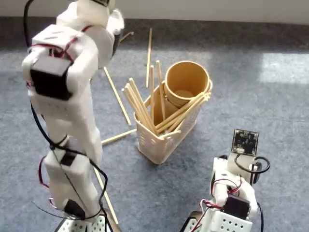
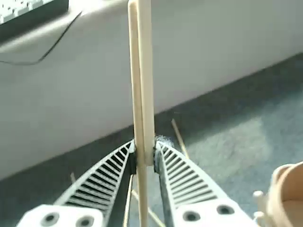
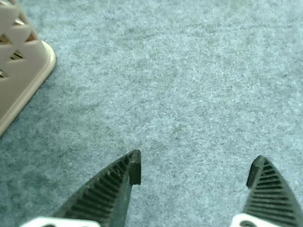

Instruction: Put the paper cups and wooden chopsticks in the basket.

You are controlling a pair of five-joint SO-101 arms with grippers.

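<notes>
Brown paper cups in the cream, lattice-walled basket, near the middle of the grey, carpet-like tabletop. Leaning inside it, open mouth up and toward the far side. Apparently nested: one full rim plain to see, a second wall just below it, exact count hard to make out.

In the same basket, beside the cups, a bundle of wooden chopsticks: pale, thin, fanned out, poking well over the rim, a few resting against the top cup's edge. Lower ends hidden by the basket wall.

Still on the tabletop, loose chopsticks: one just left of the basket, one behind it, one touching or nearly touching its near left corner, one partly hidden behind the base of the left arm.

Clenched in the left jaws, a pair of chopsticks: side by side, upright, pinched low on their length, raised above the far left of the tabletop. Upper ends cut off at the edge of the left wrist view.

Right jaws released, spread wide, low over bare tabletop just beside a corner of the basket, at the end of the right arm folded near its base.
</notes>
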